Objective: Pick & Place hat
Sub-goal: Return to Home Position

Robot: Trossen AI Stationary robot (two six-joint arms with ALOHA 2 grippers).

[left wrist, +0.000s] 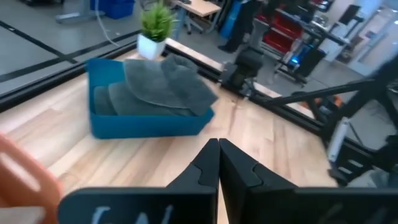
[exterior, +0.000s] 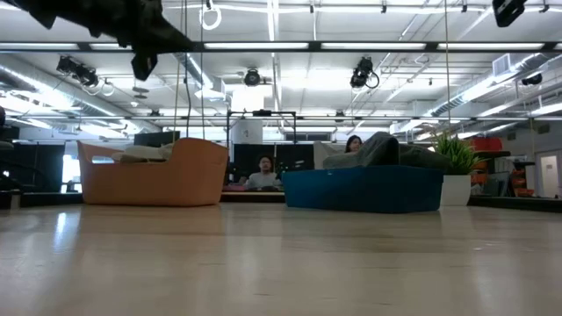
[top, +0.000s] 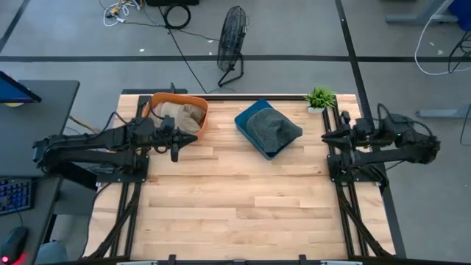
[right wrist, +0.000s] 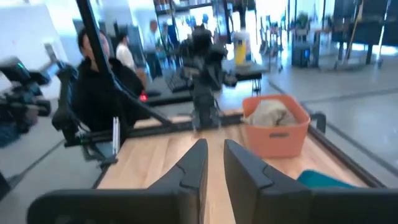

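Caps [top: 274, 131] heaped in blue bin [top: 243, 121]; left tool [left wrist: 218, 144] fingers together by orange bin [top: 184, 96], right tool [right wrist: 215, 147] fingers slightly apart at bench [top: 235, 199] edge.

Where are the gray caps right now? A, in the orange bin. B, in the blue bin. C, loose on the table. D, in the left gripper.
B: the gray caps lie heaped in the blue bin, and the left gripper is shut with nothing held in it.
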